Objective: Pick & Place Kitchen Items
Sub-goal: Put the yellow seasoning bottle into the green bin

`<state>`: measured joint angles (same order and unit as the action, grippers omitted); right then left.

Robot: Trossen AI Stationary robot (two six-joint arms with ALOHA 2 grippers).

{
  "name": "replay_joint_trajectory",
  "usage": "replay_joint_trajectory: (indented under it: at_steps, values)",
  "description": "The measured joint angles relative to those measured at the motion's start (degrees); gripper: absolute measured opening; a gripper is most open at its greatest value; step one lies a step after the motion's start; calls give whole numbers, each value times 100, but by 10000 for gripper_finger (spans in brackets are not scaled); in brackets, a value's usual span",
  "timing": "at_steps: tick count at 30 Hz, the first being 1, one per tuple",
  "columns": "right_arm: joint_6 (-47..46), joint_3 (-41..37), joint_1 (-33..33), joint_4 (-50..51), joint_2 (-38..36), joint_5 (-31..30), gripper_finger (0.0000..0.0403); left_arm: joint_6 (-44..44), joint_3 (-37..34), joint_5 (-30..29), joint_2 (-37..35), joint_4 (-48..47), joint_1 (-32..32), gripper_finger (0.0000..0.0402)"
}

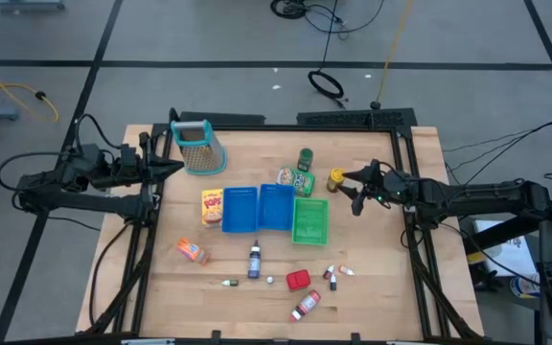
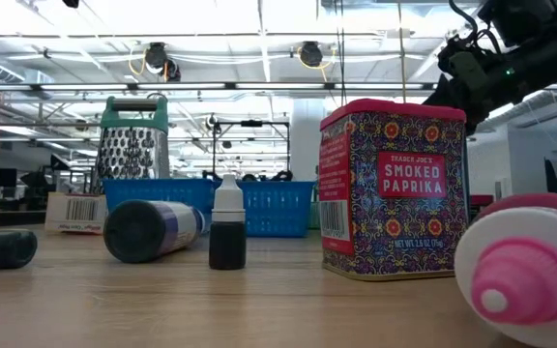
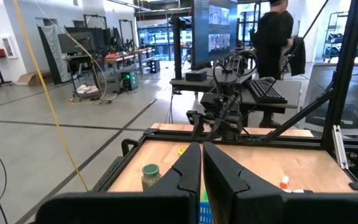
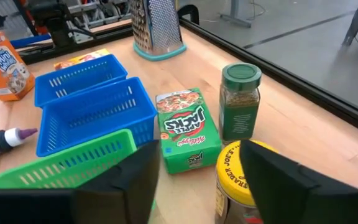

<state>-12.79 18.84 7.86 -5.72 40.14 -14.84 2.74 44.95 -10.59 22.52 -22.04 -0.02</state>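
High view: the right gripper [image 1: 359, 188] hovers near the tabletop's right edge, fingers spread wide and empty, beside the yellow-lidded jar [image 1: 335, 179]. Closing off-centre could tip the jar against the green bottle [image 4: 239, 101]. The left gripper [image 1: 166, 165], fingers pressed together, waits at the left edge.

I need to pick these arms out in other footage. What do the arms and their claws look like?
Both arms are dark, nearly black, built of slim jointed segments with black cables looped along them. The left claw has two flat, tapering black fingers. The right claw has tapering black fingers and small green lights behind it.
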Motion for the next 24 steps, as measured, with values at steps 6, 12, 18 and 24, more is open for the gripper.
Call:
replay_joint_trajectory:
  at_steps: [6, 12, 18, 24]
  values:
    - [42, 1, 2, 41, 0, -46, 284, 0, 0, 0, 0, 0, 1, 21]
    - [48, 1, 4, 276, 94, -399, 304, 1, 0, 0, -1, 0, 1, 21]
    - [112, 1, 4, 213, 296, -641, 305, 2, 0, 0, 0, -2, 0, 21]
    - [193, 1, 12, 204, 490, -937, 310, 2, 0, 0, -1, -2, 1, 21]
